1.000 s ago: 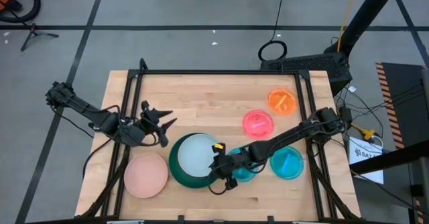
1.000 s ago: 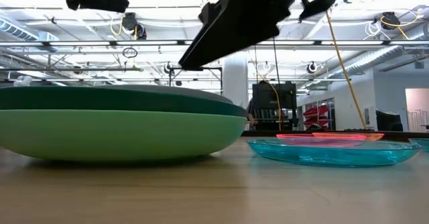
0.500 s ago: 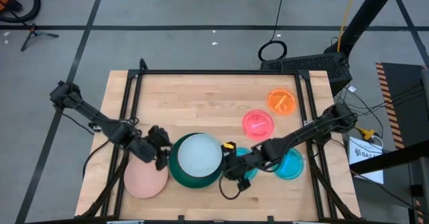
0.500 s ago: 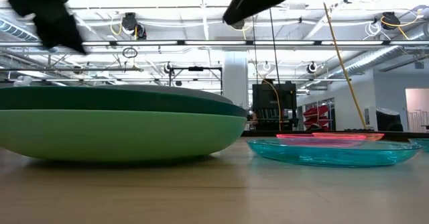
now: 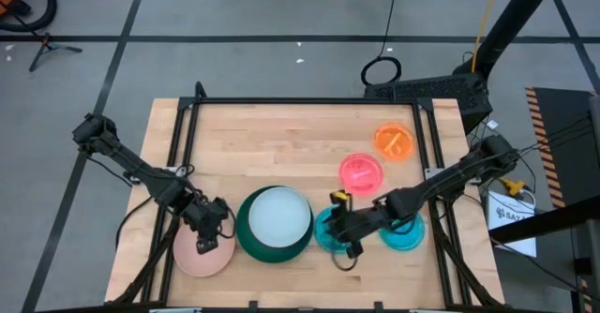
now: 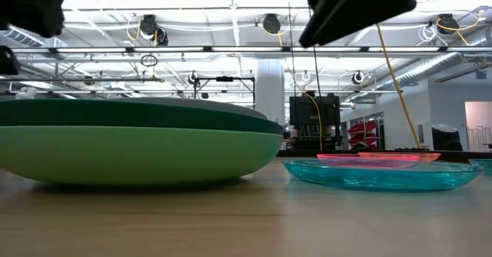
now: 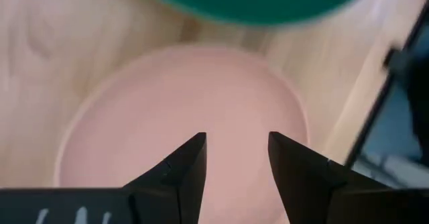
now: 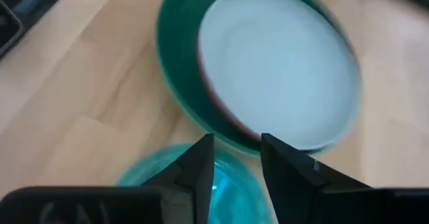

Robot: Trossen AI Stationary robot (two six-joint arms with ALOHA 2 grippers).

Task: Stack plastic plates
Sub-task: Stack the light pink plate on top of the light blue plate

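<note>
left hand (image 7: pixel 236 158), fingers parted, hovers over round, shallow salmon pink plate (image 7: pixel 188 110).

Plates, by colour: 1 dark green (image 5: pixel 251 243), 1 pale blue (image 5: pixel 277 215) in it, 1 salmon (image 5: pixel 192 254), 1 hot pink (image 5: pixel 361 172), 1 orange (image 5: pixel 393 141), 2 clear blue (image 5: pixel 325 231) (image 5: pixel 410 235). Light green (image 6: pixel 138 153) too, 1. Arms: 2.
</note>
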